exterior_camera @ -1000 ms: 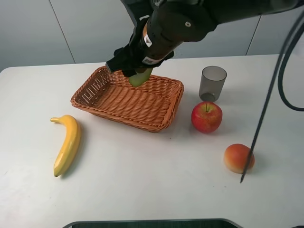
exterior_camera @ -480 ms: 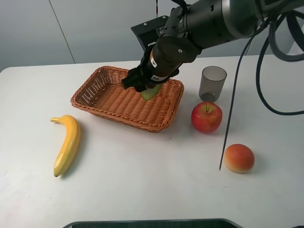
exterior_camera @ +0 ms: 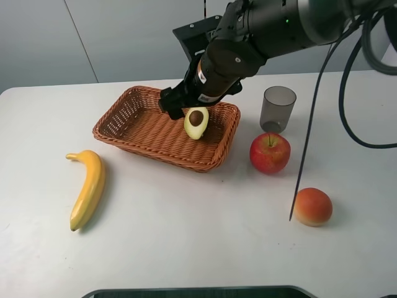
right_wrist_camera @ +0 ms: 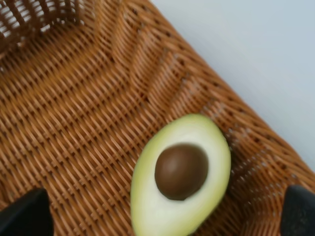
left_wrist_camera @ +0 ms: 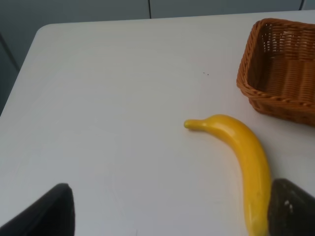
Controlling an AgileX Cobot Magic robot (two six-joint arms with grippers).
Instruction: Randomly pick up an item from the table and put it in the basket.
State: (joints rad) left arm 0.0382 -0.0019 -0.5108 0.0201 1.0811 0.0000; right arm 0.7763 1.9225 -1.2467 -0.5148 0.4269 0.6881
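Observation:
The halved avocado [exterior_camera: 196, 122] lies cut face up, with its brown pit showing, inside the orange-brown wicker basket [exterior_camera: 142, 127] near its right end. My right gripper [exterior_camera: 185, 104] hovers just above it, open, with nothing in it. In the right wrist view the avocado [right_wrist_camera: 181, 177] rests on the basket weave [right_wrist_camera: 74, 123] between the two spread dark fingertips [right_wrist_camera: 24, 214]. My left gripper [left_wrist_camera: 167, 216] is open and empty above the white table [left_wrist_camera: 108, 98]; it does not show in the exterior view.
A yellow banana [exterior_camera: 87, 188] lies left of the basket, and shows in the left wrist view [left_wrist_camera: 241, 157]. A grey cup [exterior_camera: 277, 108], a red apple [exterior_camera: 270, 152] and an orange-red fruit [exterior_camera: 312, 207] stand to the right. A dark cable [exterior_camera: 310, 143] hangs there.
My right gripper carried the avocado down into the basket and let it go. It now lies flat with its pit up, and the gripper is lower than before.

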